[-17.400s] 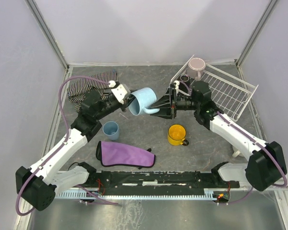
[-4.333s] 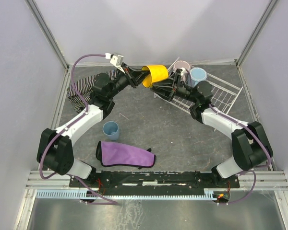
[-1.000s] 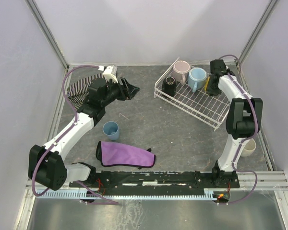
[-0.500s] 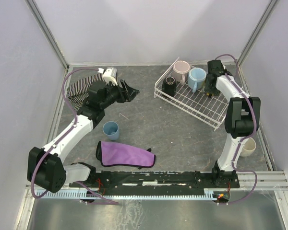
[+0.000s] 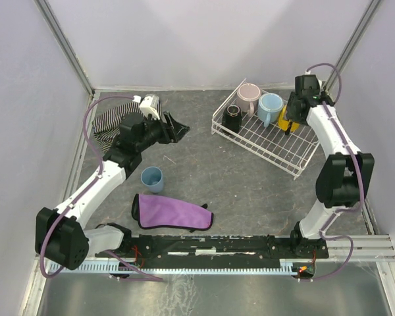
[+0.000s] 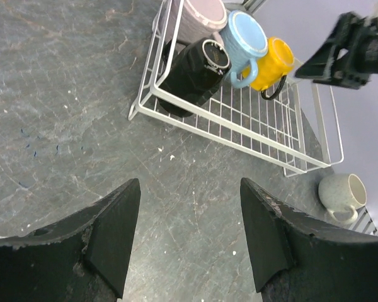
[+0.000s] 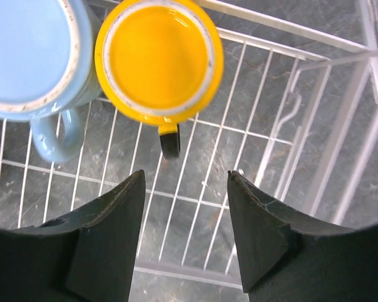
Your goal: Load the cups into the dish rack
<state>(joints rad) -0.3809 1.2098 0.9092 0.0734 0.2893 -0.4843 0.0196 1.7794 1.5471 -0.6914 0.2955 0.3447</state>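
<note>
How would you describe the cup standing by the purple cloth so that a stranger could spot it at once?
Find the purple cloth lying on the grey table near its front edge. Just beyond its left end stands the dusty-blue cup, upright. Unlike the mugs in the dish rack, it has no handle and stands alone on the tabletop.

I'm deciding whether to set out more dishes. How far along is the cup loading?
Done: the pink cup, black cup, light blue cup and yellow cup sit in the dish rack. In hand: nothing; the right gripper hangs open above the yellow cup, and the left gripper is open and empty. Left: the dusty-blue cup and the cream mug stand on the table outside the rack.
</note>
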